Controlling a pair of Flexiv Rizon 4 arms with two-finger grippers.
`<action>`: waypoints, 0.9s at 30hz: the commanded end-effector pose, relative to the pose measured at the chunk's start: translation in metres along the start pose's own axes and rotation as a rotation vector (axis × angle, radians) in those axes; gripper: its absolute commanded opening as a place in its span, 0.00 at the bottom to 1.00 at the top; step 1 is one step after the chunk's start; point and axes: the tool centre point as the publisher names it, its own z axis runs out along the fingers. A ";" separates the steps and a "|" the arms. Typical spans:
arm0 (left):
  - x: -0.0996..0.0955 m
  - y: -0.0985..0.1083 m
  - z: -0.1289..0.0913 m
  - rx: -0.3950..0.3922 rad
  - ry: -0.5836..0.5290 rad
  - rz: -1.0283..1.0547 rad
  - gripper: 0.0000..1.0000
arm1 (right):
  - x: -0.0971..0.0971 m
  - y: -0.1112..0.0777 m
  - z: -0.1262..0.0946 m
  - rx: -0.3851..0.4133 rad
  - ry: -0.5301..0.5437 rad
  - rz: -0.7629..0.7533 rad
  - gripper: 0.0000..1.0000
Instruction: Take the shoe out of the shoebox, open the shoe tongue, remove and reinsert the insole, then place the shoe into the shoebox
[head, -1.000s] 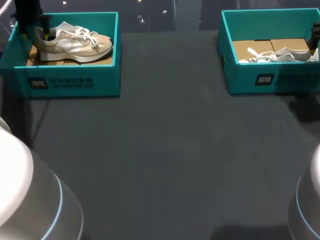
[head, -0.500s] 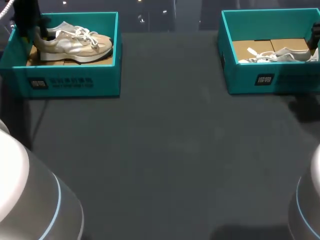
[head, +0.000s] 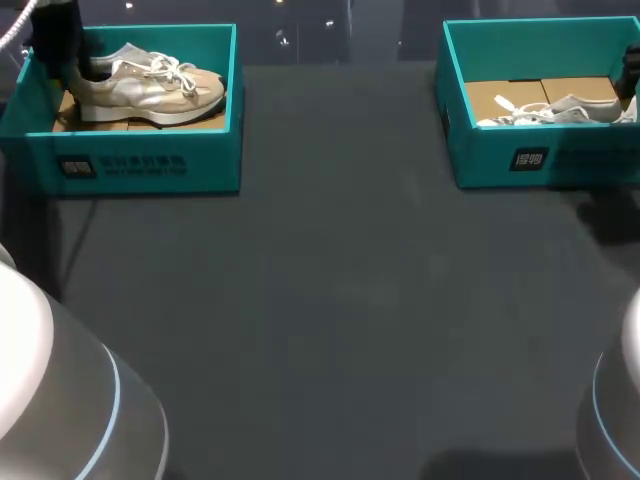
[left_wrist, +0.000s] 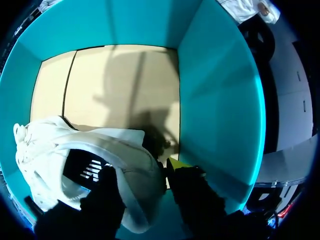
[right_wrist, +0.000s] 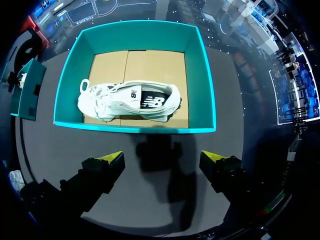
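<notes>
A beige and white shoe (head: 150, 85) stands upright in the teal shoebox (head: 140, 160) at the table's far left. My left gripper (head: 60, 55) is down at its heel. In the left wrist view one finger is inside the shoe (left_wrist: 50, 145) and the other outside the heel, so the left gripper (left_wrist: 142, 167) is closing on the heel collar, close to the box wall (left_wrist: 215, 100). My right gripper (right_wrist: 161, 156) hangs open and holds nothing above the table, just short of the other box.
A second teal shoebox (head: 520, 160) at the far right holds a white shoe (head: 555, 110) standing upright, also seen in the right wrist view (right_wrist: 130, 100). Dark tabletop (head: 340, 300) spreads between and in front of the boxes.
My left gripper's fingers are drawing together onto the shoe's heel, and the yellow tip seen earlier is now hidden in the head view. The shoe and the right arm have not moved.
</notes>
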 end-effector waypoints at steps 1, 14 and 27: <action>-0.002 0.000 0.001 0.009 -0.006 0.003 0.07 | 0.000 -0.001 0.000 -0.002 -0.001 0.000 1.00; 0.002 -0.001 -0.008 -0.001 -0.016 0.008 0.00 | 0.000 -0.001 0.000 -0.002 -0.001 0.000 1.00; 0.007 -0.003 -0.034 0.033 -0.016 -0.042 0.00 | 0.000 -0.001 0.000 -0.002 -0.001 0.000 1.00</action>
